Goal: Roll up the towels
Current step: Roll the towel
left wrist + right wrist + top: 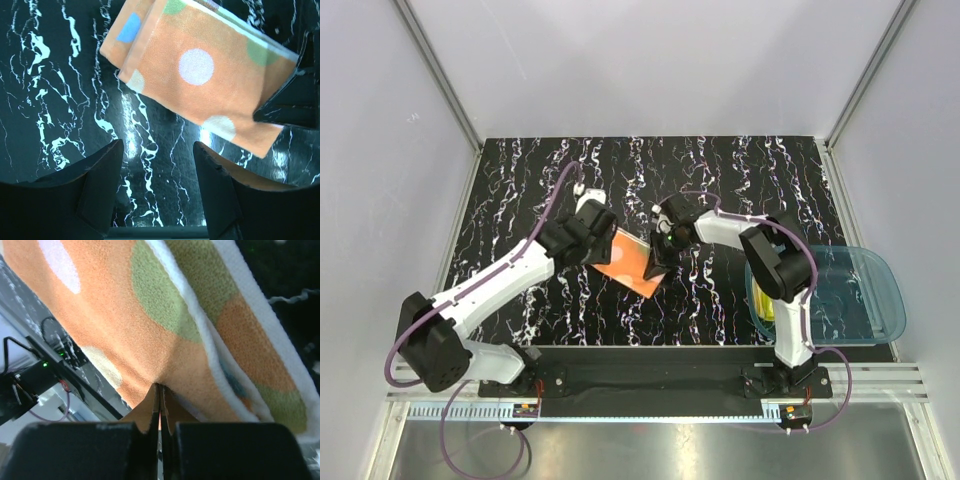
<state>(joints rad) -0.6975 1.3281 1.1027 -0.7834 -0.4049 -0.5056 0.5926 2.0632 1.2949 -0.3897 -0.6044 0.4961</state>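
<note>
While the orange towel (pixel 633 263) is lying folded near the middle of the black marbled desk (pixel 720 170), the right tool (pixel 658 262) is pinching its right edge, with both fingers pressed together on the cloth. In the right wrist view the fingertips (pixel 159 401) are meeting at a fold of orange fabric, and the dotted surface with its pale edging is rising away from them, so that edge is looking lifted off the desk. The left tool (pixel 592 240) is sitting at the towel's left edge with its fingers spread; in the left wrist view the two dark fingers (pixel 100 185) are standing apart over bare desk, with the towel lying just beyond them and nothing between them. In that same view the right tool is showing as a dark shape overlapping the towel's far corner. The yellow towel (pixel 762 303) is resting at the left end of the translucent blue tray (pixel 880 290), which is sitting at the right side of the desk, partly hidden behind the right arm.
</note>
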